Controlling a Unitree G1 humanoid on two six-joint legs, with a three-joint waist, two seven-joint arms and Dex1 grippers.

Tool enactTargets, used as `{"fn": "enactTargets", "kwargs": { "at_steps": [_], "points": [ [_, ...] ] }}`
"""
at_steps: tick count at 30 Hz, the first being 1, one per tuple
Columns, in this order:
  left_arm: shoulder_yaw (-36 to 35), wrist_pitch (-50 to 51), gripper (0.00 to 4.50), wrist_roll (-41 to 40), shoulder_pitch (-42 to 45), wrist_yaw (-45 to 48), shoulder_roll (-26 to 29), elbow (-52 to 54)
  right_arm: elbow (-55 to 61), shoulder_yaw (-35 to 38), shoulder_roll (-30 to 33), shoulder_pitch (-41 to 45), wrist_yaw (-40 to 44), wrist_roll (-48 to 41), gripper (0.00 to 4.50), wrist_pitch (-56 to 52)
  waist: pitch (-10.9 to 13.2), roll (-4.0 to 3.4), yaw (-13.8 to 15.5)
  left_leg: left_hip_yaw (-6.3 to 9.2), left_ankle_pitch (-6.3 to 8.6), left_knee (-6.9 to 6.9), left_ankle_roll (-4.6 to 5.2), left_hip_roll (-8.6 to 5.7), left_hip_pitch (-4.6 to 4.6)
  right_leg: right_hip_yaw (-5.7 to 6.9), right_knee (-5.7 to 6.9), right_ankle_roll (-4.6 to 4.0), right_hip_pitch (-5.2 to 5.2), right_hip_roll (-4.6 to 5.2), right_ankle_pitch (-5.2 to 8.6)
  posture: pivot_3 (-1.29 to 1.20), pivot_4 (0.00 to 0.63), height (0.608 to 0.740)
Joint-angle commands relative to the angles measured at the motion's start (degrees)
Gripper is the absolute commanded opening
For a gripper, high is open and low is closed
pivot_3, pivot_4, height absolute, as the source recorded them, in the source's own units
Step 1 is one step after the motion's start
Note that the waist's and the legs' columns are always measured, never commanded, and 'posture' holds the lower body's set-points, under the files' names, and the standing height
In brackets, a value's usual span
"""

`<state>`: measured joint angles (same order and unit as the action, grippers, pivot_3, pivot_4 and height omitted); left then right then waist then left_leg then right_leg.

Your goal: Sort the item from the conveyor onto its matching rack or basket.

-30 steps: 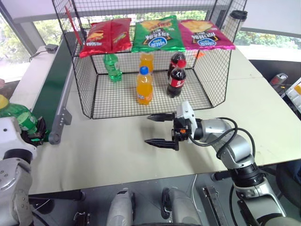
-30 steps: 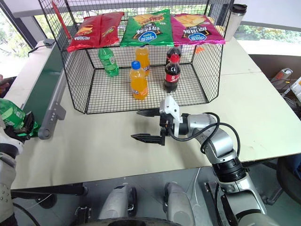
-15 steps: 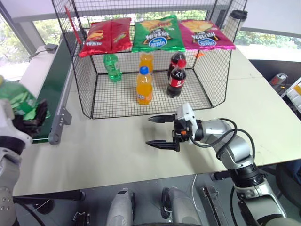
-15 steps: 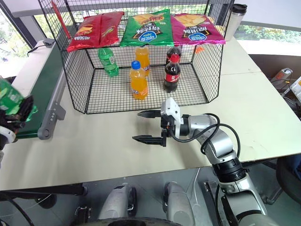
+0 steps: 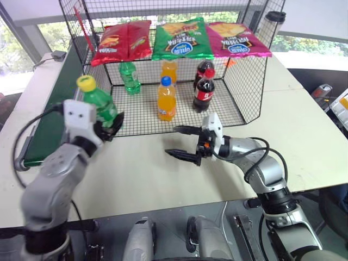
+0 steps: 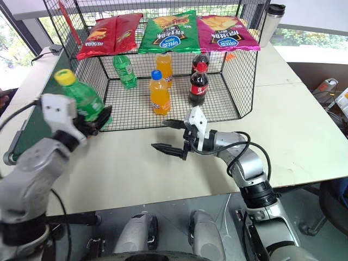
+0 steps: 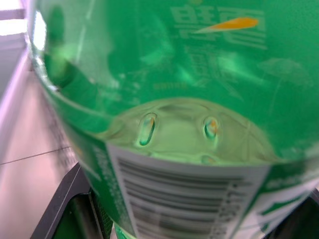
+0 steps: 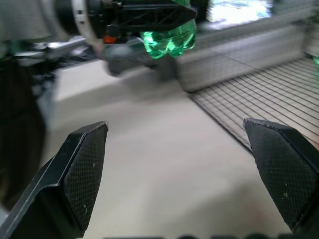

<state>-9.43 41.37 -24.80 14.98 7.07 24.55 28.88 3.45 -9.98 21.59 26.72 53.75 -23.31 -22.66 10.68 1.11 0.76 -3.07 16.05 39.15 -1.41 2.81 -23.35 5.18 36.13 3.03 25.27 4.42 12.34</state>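
The left gripper (image 5: pixel 109 122) is clenched on the yellow-capped green bottle (image 5: pixel 99 105), which it carries in the air, tilted with the cap leaning back toward the conveyor (image 5: pixel 57 103), just off the wire cage's (image 5: pixel 247 92) front corner at about nine o'clock from the cage floor. The right gripper (image 5: pixel 182 143) hangs over the table (image 5: pixel 304 147) at roughly six o'clock from the cage mouth, its two black fingers spread wide and grasping nothing. The main hazard looks to be the mesh: the bottle sits close beside the cage's side wall, so a swing straight across could knock its base or cap on the wire and twist it loose in the grip. A second risk is the empty right gripper, whose fingers point toward the path that the bottle would likely take into the opening; the two hands could meet there. Inside, a green-capped bottle (image 5: pixel 129 77), two orange sodas (image 5: pixel 166 99) and two colas (image 5: pixel 204 91) stand in rows, and a careless placement could topple one. The head views give the whole layout, with chip bags (image 5: pixel 181 39) along the top edge. The left wrist view shows the label's barcode and the liquid line close up, while the right wrist view catches the bottle's lobed base in the black fingers and the open gap between its own pads (image 8: pixel 82 172).
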Motion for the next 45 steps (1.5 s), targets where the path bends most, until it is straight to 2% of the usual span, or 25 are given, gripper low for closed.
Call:
{"fn": "enactTargets", "kwargs": {
  "at_steps": [1,7,10,16,26,29,31,33,38,45],
  "points": [
    [2.68,-6.10,2.76,4.63,4.62,-1.26,-2.60,-4.50,-0.33,0.37,0.28,1.09,-0.41,1.55,4.50,1.79,0.00,0.00,-0.03,0.00,0.00,0.00,0.00,0.00,-0.01,0.00,0.00,0.01,0.01,0.00,0.00,0.00,0.150,0.740],
    [4.47,-13.76,2.76,10.31,13.68,-4.71,-9.94,-20.72,-2.96,0.44,-0.48,2.18,-3.85,5.30,4.50,2.90,0.01,0.01,0.00,-0.01,-0.01,0.00,0.01,0.00,-0.02,0.01,0.02,0.04,0.02,0.00,-0.02,0.00,0.150,0.740],
    [4.06,-15.71,2.76,11.71,16.31,-5.56,-11.66,-25.11,-3.39,0.35,-0.80,2.58,-4.79,6.11,4.50,2.99,0.01,0.01,-0.06,-0.02,-0.01,0.00,0.01,0.00,-0.02,0.01,0.01,0.05,0.02,0.00,-0.02,0.00,0.150,0.740],
    [3.19,-18.29,2.76,13.18,20.20,-7.01,-13.58,-33.45,-4.21,-0.15,-1.27,3.76,-5.07,7.32,4.50,3.48,0.01,0.01,-0.06,-0.03,-0.01,-0.01,0.01,0.00,-0.03,0.02,0.02,0.06,0.04,0.01,-0.02,0.00,0.150,0.740],
    [1.35,-23.80,2.76,13.82,22.03,-7.29,-15.42,-44.04,-2.95,-0.16,-2.02,3.23,-4.40,6.73,4.50,3.40,0.01,0.02,-0.05,-0.03,-0.01,-0.01,0.01,0.01,-0.03,0.04,0.02,0.06,0.03,0.02,-0.03,0.00,0.150,0.740],
    [1.25,-24.15,2.76,13.46,21.49,-6.48,-15.70,-44.97,-2.67,-0.15,-2.02,3.18,-4.16,6.65,4.50,3.26,0.01,0.02,-0.06,-0.04,-0.01,-0.01,0.01,0.01,-0.03,0.04,0.02,0.06,0.03,0.02,-0.03,0.00,0.150,0.740],
    [1.39,-24.30,3.81,13.76,20.97,-6.35,-15.80,-44.38,-2.51,-0.04,-1.92,2.83,-3.90,6.57,4.50,3.31,0.01,0.02,-0.06,-0.03,-0.01,-0.01,0.01,0.01,-0.03,0.04,0.03,0.06,0.03,0.02,-0.03,0.00,0.150,0.740],
    [1.55,-24.00,4.40,14.20,20.56,-6.56,-15.69,-43.43,-2.33,-0.06,-1.80,2.32,-3.55,6.49,4.50,3.42,0.01,0.01,-0.06,-0.03,-0.01,-0.01,0.01,0.01,-0.02,0.04,0.04,0.06,0.03,0.02,-0.03,0.00,0.150,0.740],
    [2.37,-22.98,4.40,14.86,19.22,-5.74,-15.07,-39.93,-2.66,-0.16,-2.01,2.01,-3.09,6.65,4.50,3.83,0.01,0.01,-0.07,-0.03,-0.01,0.00,0.01,0.01,-0.02,0.04,0.04,0.06,0.02,0.02,-0.03,0.00,0.150,0.740],
    [5.20,-18.61,4.40,17.93,15.59,-4.27,-11.93,-28.73,-3.86,-0.50,-2.20,1.97,-1.93,6.97,4.50,5.31,0.01,0.01,-0.10,-0.03,-0.01,-0.01,0.01,0.02,-0.01,0.04,0.05,0.06,0.02,0.02,-0.03,0.00,0.150,0.740]
  ]
}}
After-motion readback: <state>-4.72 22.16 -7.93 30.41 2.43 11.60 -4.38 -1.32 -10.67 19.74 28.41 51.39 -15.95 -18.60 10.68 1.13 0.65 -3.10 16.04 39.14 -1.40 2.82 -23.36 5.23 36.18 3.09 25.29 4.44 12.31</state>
